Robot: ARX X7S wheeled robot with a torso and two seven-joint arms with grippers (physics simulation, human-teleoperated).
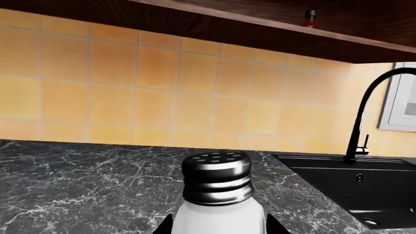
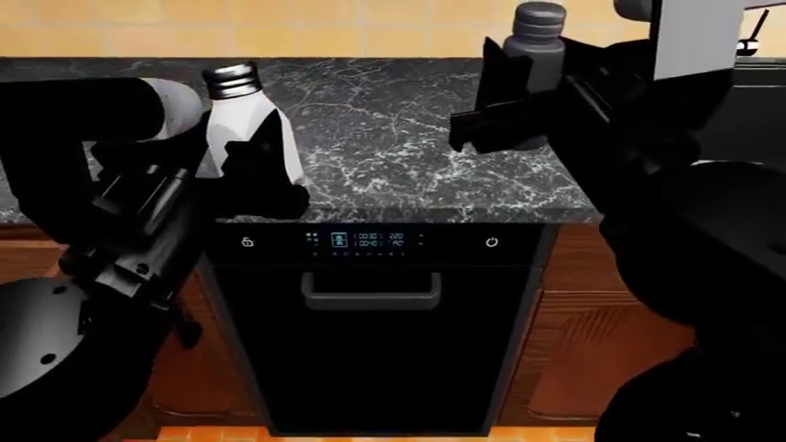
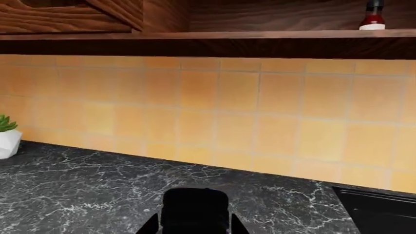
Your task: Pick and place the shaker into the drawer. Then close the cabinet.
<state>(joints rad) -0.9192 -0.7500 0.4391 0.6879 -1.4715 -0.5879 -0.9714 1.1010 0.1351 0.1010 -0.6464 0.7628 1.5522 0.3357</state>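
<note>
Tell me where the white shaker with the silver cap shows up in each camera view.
Left wrist view: shaker bottom center, between the left pincer's fingers.
Head view: shaker upper left, over the countertop's front edge.
Right wrist view: not in it.
Shared landmark: the black marble countertop.

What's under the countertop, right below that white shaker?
Below the countertop sits a black dishwasher with a lit panel and bar handle, brown cabinet fronts beside it. The dishwasher's left side lies directly under the shaker.
</note>
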